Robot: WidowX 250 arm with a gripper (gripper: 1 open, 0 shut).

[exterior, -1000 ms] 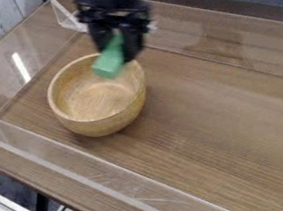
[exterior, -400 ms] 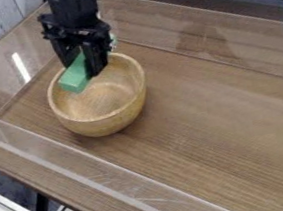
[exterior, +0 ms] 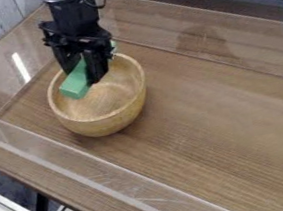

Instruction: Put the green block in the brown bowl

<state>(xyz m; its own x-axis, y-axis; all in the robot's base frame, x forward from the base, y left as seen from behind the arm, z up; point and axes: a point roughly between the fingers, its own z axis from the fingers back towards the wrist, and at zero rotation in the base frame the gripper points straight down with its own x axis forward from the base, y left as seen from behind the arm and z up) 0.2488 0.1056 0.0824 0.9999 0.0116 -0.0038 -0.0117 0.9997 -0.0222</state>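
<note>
1. A black robot gripper [exterior: 82,68], pointing straight down from a dark arm, hangs over the round light-brown wooden bowl [exterior: 103,119] on a wood-grain table [exterior: 214,116] fenced by clear plastic walls [exterior: 74,169].

2. The jaws are clamped on the small bright green rectangular block [exterior: 77,80], which juts out below the black fingers [exterior: 97,62] with its lower end free.

3. The green block is held in the air, tilted, its long axis running steeply from the jaws down toward the camera's left; its bottom end sits over the left part of the bowl, close above the inner rim, and appears not to touch the wood.

4. The relation that counts: the block lies directly beneath the gripper and the bowl's hollow lies directly beneath the block, though toward the left wall, not the centre.

5. In judgement, the carry is nearly complete and only the release is left; because the drop point is off-centre, the block could strike the thick rim and tip outward unless the gripper shifts slightly toward the middle first.
</note>
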